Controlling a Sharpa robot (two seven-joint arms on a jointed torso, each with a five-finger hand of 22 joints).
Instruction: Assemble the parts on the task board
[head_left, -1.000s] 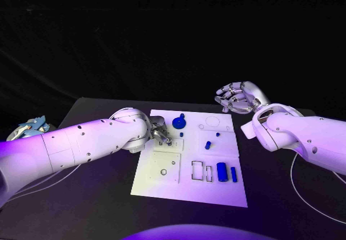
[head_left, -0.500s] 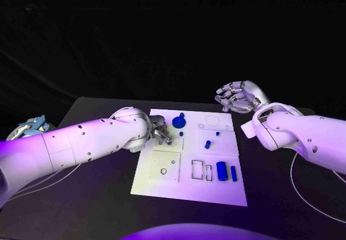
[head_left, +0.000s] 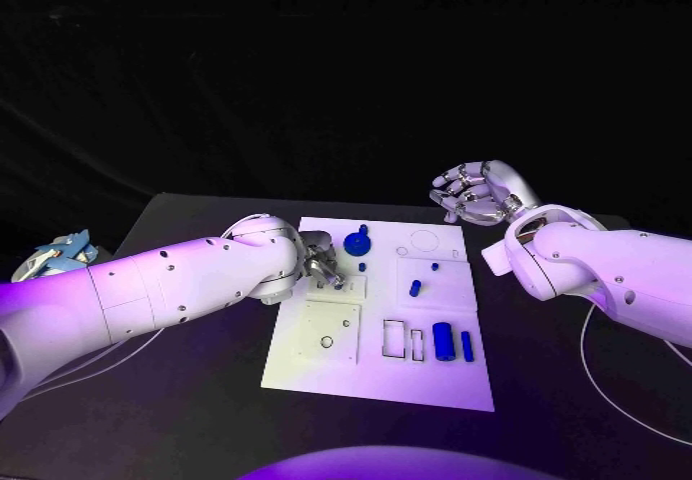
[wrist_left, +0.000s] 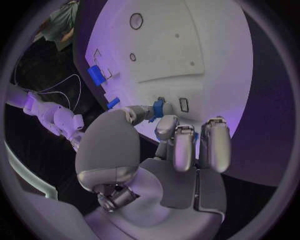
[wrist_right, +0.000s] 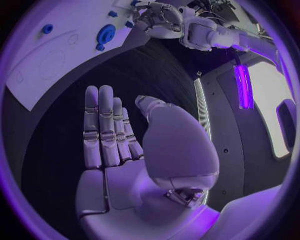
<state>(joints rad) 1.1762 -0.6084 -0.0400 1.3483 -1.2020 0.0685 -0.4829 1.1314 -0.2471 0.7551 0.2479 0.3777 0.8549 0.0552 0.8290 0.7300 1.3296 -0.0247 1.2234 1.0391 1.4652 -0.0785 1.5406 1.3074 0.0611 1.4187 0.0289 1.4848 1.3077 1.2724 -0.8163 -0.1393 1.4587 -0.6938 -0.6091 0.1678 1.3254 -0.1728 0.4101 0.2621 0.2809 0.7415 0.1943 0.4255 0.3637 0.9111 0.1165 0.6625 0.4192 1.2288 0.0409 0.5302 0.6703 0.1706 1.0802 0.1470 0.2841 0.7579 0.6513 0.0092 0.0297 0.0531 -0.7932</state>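
The task board (head_left: 378, 370) looks like smooth matt white plastic with thin dark outlines printed on it. The blue parts (head_left: 444, 342) near the left hand (head_left: 320, 268) look like plain, slightly glossy plastic. Both hands, the right hand (head_left: 479, 193) too, show brushed silvery metal. The arms wear glossy white shells. The bench (head_left: 188, 400) is matt black.

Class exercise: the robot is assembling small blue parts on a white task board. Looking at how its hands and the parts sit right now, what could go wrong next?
1. The left hand seems to pinch a small blue part at its fingertips over the task board; so slight a hold might slip.
2. Loose blue parts lie nearby on the board; a sweeping arm could knock them.
3. The right hand hovers open off the board, unable to steady it.
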